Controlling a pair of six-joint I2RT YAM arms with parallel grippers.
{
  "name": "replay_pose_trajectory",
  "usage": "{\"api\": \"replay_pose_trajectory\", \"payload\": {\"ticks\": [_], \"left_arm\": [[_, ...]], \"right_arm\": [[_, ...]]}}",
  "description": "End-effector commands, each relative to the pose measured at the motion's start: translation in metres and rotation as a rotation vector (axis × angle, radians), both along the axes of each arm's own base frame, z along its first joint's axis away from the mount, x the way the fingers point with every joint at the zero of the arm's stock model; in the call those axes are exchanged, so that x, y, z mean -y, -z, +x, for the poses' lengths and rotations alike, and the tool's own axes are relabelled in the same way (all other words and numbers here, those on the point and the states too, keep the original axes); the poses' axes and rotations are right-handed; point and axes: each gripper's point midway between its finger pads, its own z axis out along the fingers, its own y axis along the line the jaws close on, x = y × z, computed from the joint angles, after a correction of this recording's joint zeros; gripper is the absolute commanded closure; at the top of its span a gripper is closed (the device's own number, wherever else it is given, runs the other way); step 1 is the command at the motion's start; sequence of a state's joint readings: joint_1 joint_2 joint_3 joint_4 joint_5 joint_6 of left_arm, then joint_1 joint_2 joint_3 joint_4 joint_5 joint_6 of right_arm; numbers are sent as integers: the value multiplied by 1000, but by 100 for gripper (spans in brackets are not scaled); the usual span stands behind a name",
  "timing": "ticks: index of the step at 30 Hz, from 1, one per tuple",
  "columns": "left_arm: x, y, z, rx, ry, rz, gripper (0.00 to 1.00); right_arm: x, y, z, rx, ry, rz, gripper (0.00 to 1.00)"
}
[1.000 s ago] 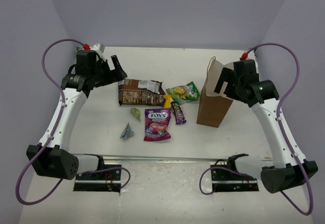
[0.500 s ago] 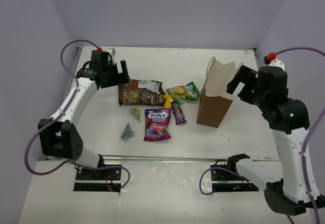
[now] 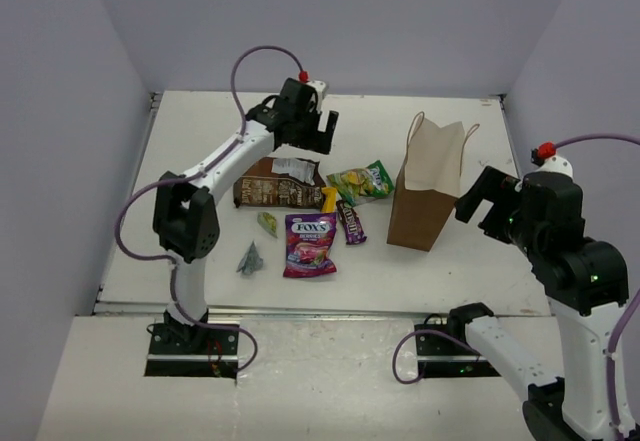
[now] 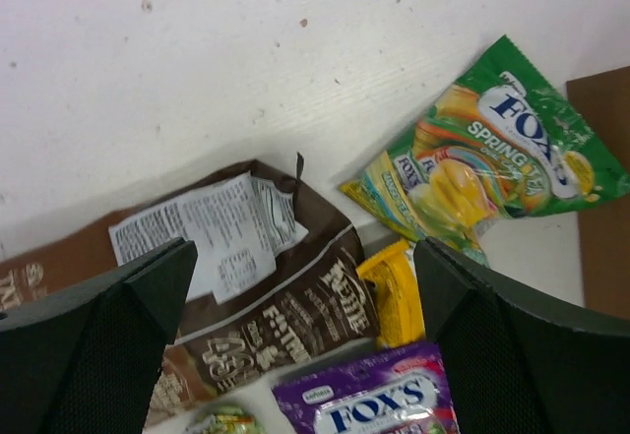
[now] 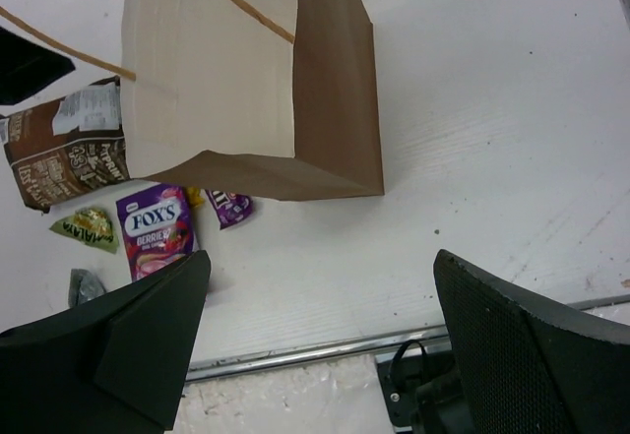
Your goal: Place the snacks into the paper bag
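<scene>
The paper bag (image 3: 428,189) stands upright, right of centre, its mouth open upward (image 5: 335,90). The snacks lie left of it: a long brown wrapper (image 3: 275,187), a green bag (image 3: 362,181), a yellow bar (image 3: 328,199), a dark bar (image 3: 350,223), a purple Fox's pouch (image 3: 310,244), and tiny green (image 3: 267,223) and grey (image 3: 249,258) wrappers. My left gripper (image 3: 318,135) hangs open above the brown wrapper's (image 4: 295,296) far end, holding nothing (image 4: 303,257). My right gripper (image 3: 478,201) is open and empty (image 5: 323,262), raised to the right of the bag.
A metal rail (image 5: 325,350) runs along the table's near edge, with cables and arm mounts (image 3: 450,346) below it. Purple walls close in the table at the back and on both sides.
The left arm swung from the far left across to above the brown wrapper. The right arm drew back from the bag, toward the right and the near side. Both grippers stayed open.
</scene>
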State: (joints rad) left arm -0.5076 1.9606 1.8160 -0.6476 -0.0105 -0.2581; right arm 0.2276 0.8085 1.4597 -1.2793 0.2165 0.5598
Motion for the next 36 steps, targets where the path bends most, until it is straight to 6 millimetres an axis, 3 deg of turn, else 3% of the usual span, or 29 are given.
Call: {"api": "replay_pose_trajectory", "payload": {"ticks": [1,4,5,9,13,20,25,28,31,32,36], "left_arm": [[10,16,32,78,87,99,0],[11,32,46,91,100,158,0],[11,29,52,109,93,171,0],[15,48,61,99,118,206,0],[13,81,59,52,125,255,0],[16,104,47,11,144,285,0],[5,128,43,-21,123,369,5],[-5,146,41,-39,126,447,23],[-12,151,40,-49,93,485,73],[-16,150,41,-45,81,498,100],[-19,132,42,-19,3,473,100]], "right_arm": [[-3,1,-7,-11,-4,26,1],[-1,-3,-7,-6,-8,11,1],[1,-4,-7,-5,-3,4,1],[4,-8,-5,-5,4,-15,1],[2,-8,0,-8,9,-4,1],[1,-4,4,-16,29,10,1],[1,2,4,-23,40,21,1],[1,4,2,-25,44,25,1],[2,6,2,-31,48,23,1],[2,6,1,-33,50,22,1],[2,6,0,-34,50,26,1]]}}
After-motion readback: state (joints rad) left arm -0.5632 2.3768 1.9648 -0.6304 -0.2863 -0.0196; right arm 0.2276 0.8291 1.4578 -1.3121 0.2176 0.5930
